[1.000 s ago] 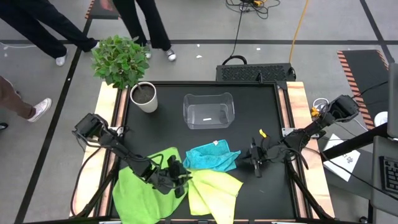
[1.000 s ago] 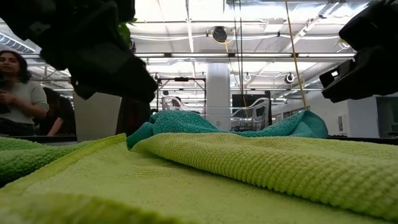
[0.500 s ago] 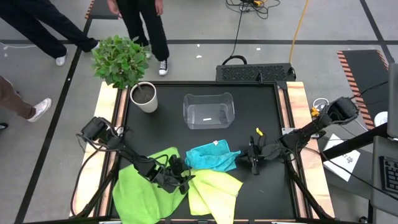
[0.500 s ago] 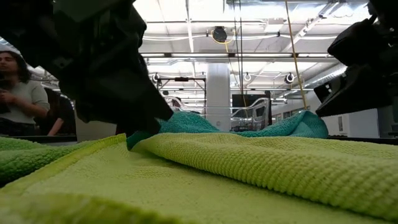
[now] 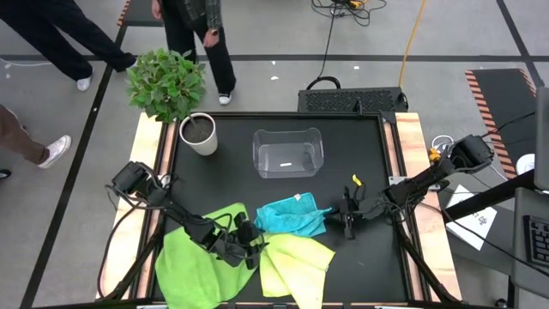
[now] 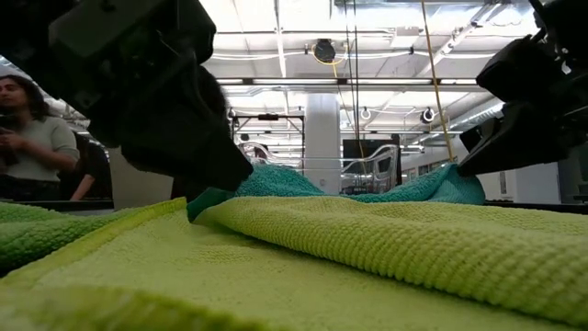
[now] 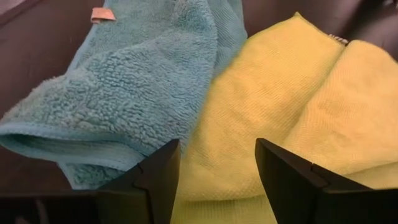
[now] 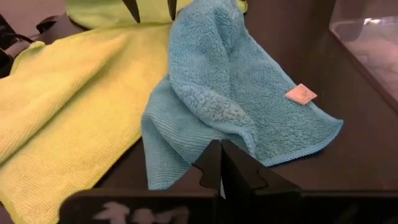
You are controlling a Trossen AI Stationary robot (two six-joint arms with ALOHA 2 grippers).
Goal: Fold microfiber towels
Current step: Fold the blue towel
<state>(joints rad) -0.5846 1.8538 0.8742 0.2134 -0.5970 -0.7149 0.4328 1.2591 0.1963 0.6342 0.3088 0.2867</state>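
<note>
Along the near edge of the black table (image 5: 232, 172), three microfiber towels lie loose and overlapping: bright green towel (image 5: 190, 262) at the left, pale yellow-green towel (image 5: 296, 264) at the middle, turquoise towel (image 5: 292, 216) bunched just behind them, its corner tag (image 8: 300, 94) showing on top. None is folded yet. Left gripper (image 5: 247, 245) sits low where the green and yellow-green cloths meet, jaws spread with nothing between them; the wrist view looks past its fingers (image 7: 152, 180) onto the turquoise hem and the yellow-green cloth beside it. Right gripper (image 5: 347, 215) waits just beside the turquoise towel's right edge, jaws pressed together, empty. Clear plastic bin (image 5: 287, 153) stands well behind the towels; potted plant (image 5: 171, 94) at the far left corner. People stand on the floor beyond the table. Handling, by judgement: cloths look light, limp, high-pile; they will drape and sag from any single pinch point and drag a neighbour where they overlap. Not fragile, not slippery; the pile should give the pads good purchase. Best hold looks like a free corner or stitched hem, pinched at a single layer, one corner per gripper so an edge stays taut. Turquoise one needs spreading flat first.
</note>
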